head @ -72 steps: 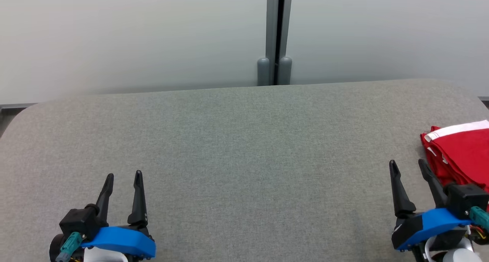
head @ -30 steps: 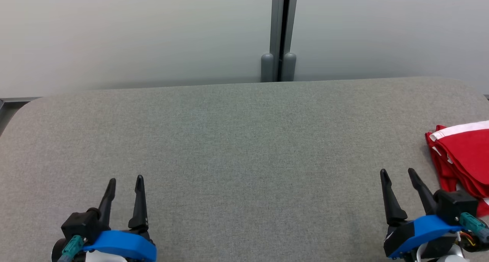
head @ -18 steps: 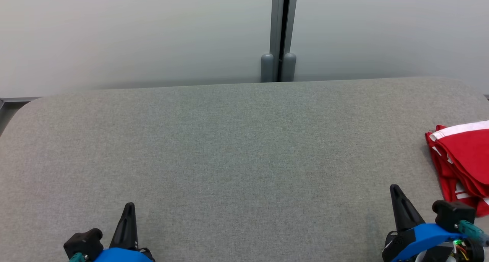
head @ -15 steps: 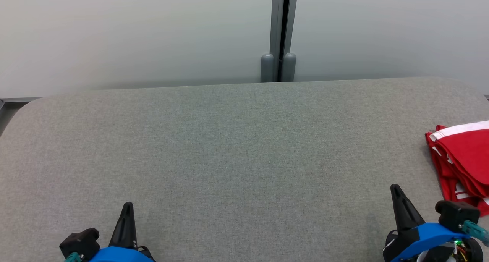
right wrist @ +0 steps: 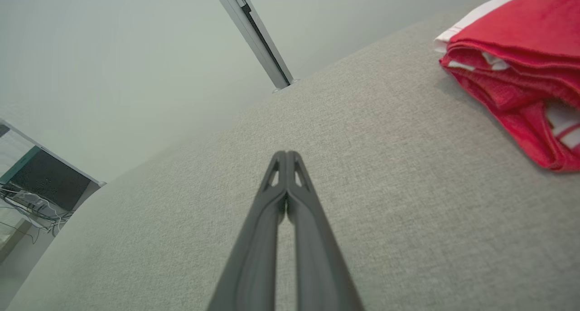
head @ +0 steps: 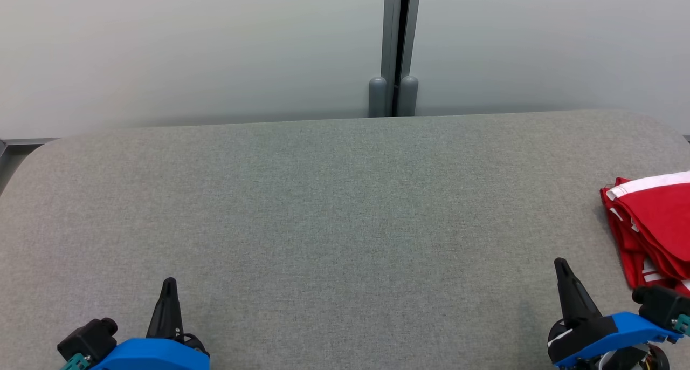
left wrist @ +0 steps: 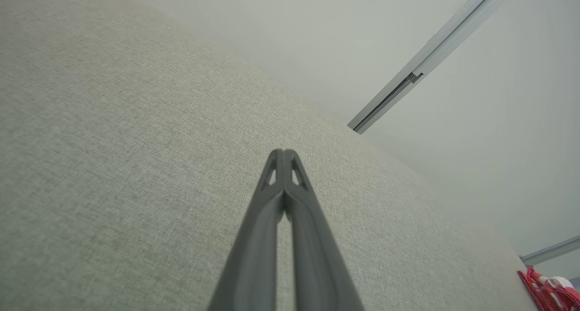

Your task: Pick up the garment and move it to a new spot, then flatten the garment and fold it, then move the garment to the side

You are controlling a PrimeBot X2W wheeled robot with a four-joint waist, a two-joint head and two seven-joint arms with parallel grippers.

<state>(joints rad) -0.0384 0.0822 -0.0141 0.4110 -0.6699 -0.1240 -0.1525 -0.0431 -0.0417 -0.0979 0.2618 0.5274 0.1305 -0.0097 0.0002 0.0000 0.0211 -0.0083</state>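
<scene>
Both sets of jaws are pressed together, empty, on the left gripper (head: 168, 281) and right gripper (head: 560, 262). Garment (head: 655, 219) is laid folded at the table's (head: 345, 208) right edge, so it's best left unbumped when the arms get pulled back.

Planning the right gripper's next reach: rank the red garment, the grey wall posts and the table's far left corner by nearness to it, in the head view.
1. Red garment, just to the right of the right gripper.
2. Grey wall posts, ahead and to its left, beyond the far edge.
3. Table's far left corner, diagonally across.
</scene>
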